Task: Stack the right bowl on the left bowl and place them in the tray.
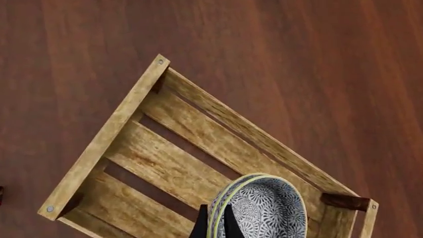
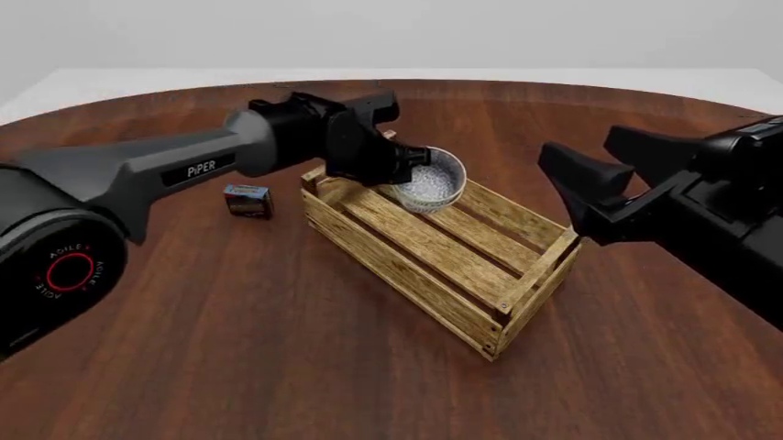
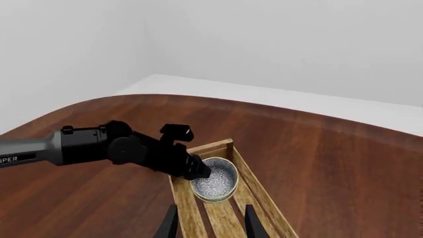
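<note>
A grey-and-white patterned bowl [image 2: 431,183] with a doubled yellow-green rim, as of two nested bowls, hangs tilted over the far end of the tray [image 2: 431,246]. My left gripper [image 2: 398,170] is shut on its rim. In the left wrist view the rim of the bowl [image 1: 264,208] sits pinched between the dark fingers [image 1: 200,224], above the slats of the tray [image 1: 165,163]. My right gripper [image 2: 608,176] is open and empty, raised to the right of the tray. Its own view looks past the gripper [image 3: 210,225] at the bowl [image 3: 215,179] and the tray [image 3: 210,148].
A small dark box with a blue top [image 2: 248,200] lies on the brown wooden table [image 2: 245,348] just left of the tray. The left arm [image 2: 183,165] stretches across the table's left half. The table's far edge curves behind the tray.
</note>
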Controlling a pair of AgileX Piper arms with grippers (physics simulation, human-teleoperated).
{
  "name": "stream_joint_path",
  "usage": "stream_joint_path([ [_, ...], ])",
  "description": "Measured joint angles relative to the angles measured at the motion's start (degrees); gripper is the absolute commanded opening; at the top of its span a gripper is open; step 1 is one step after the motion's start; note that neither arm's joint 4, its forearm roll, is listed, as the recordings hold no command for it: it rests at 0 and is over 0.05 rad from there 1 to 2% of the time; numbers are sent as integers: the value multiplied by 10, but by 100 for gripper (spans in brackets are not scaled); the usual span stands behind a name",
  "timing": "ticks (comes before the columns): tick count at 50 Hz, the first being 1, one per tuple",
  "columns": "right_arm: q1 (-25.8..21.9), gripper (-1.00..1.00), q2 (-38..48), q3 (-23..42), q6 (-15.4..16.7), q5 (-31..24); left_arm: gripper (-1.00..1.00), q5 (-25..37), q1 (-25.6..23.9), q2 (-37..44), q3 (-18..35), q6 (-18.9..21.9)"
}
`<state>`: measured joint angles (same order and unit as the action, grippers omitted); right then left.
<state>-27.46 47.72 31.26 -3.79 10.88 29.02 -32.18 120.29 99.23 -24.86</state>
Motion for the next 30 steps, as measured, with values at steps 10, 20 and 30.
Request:
stream_joint_path([
  [10, 0, 100, -2, 0, 0, -2, -100, 7, -1, 35, 31, -7],
  [20, 0, 100, -5, 0, 1, -4, -100, 15, -1, 68, 58, -10],
  [30, 1, 100, -7, -1, 1, -5, -100, 20, 0, 95, 78, -12],
])
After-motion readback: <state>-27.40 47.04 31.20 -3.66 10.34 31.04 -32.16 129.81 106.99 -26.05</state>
